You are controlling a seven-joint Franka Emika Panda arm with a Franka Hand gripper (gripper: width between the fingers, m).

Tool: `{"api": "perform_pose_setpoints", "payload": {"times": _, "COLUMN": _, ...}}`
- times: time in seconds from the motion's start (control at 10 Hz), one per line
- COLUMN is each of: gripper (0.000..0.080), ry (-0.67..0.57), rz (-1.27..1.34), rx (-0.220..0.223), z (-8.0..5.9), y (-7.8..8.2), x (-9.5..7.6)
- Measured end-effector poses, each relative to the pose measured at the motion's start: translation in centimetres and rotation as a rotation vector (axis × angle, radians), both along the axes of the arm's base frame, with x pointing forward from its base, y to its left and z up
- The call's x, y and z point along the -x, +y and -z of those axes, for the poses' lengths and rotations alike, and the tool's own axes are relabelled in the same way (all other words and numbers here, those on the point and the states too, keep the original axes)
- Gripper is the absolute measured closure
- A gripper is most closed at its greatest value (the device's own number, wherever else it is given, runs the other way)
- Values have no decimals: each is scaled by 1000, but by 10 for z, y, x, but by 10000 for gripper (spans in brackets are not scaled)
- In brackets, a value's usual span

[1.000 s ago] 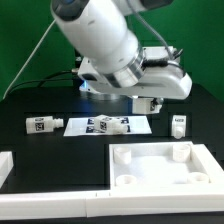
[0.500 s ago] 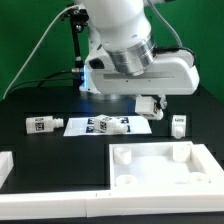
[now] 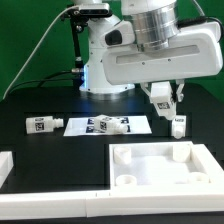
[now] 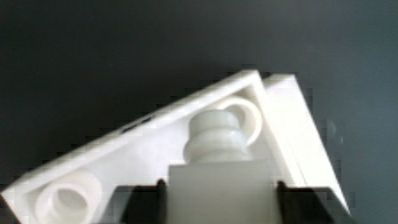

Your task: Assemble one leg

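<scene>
My gripper (image 3: 163, 101) hangs above the table at the exterior view's right, behind the large white tray (image 3: 150, 176). It is shut on a white leg (image 3: 159, 96). In the wrist view the gripper (image 4: 222, 203) has its black fingers (image 4: 148, 203) on either side of the held leg (image 4: 222, 150), whose rounded ribbed end points down over a corner of the tray (image 4: 295, 130). A second leg (image 3: 178, 125) lies on the table just below and right of the gripper. A third leg (image 3: 41, 124) lies at the left, and another (image 3: 108, 126) lies on the marker board (image 3: 80, 127).
A round hole (image 4: 68, 198) shows in the tray near the held leg. A white block (image 3: 5, 166) sits at the exterior view's left edge. The arm's large white body (image 3: 150, 50) fills the space above the table.
The arm has swung toward the exterior view's right and turned, carrying the held leg with it. The legs on the table and the tray have not moved.
</scene>
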State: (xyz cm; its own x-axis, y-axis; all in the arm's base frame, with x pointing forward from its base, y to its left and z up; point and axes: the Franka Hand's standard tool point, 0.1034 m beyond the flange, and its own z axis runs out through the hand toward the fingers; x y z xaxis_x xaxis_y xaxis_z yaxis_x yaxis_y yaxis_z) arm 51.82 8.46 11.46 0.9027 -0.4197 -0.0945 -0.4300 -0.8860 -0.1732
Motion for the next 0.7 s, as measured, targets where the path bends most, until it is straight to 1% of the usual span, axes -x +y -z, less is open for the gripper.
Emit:
{"api": "perform_pose_setpoints", "payload": {"times": 0.2, "gripper": 514, "ry": -110, "rz": 1, "rx": 38, "z": 0, "y": 3, "x": -5}}
{"api": "perform_pose_setpoints", "payload": {"times": 0.3, "gripper": 514, "ry": -186, "rz": -19, "rx": 65, "z": -4, "y": -2, "x": -17}}
{"api": "perform_pose_setpoints", "payload": {"times": 0.4, "gripper": 514, "ry": -216, "rz": -64, "rx": 85, "z": -9, "y": -4, "x": -29}}
{"api": "perform_pose_setpoints", "payload": {"times": 0.5, "gripper": 514, "ry": -271, "rz": -113, "rx": 110, "z": -16, "y": 0, "x": -48}}
{"api": "perform_pose_setpoints", "payload": {"times": 0.6, "gripper": 514, "ry": -348, "rz": -120, "rx": 125, "z": -19, "y": 6, "x": -55}}
{"api": "perform_pose_setpoints", "payload": {"times": 0.7, "gripper": 514, "ry": -398, "rz": -115, "rx": 135, "z": -18, "y": 8, "x": -52}}
